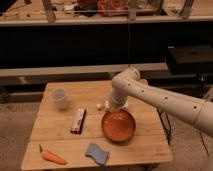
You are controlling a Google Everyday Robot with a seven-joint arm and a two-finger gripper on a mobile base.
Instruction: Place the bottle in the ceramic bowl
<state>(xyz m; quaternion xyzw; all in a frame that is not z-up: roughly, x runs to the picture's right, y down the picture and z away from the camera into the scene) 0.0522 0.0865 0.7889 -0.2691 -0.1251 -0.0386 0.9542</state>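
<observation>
The orange-red ceramic bowl (118, 125) sits on the wooden table (60, 132), right of centre. My gripper (113, 104) is well above the table just behind the bowl's far rim, with the white arm reaching in from the right. A small white piece (100, 106) shows at the gripper's left side; it looks like part of the bottle, the rest of which is hidden by the gripper. I cannot tell whether the gripper is holding it.
A white translucent cup (60, 98) stands at the back left. A dark snack bar (78, 120) lies left of the bowl. A carrot (51, 156) and a blue cloth (97, 153) lie near the front edge. Dark shelving runs behind the table.
</observation>
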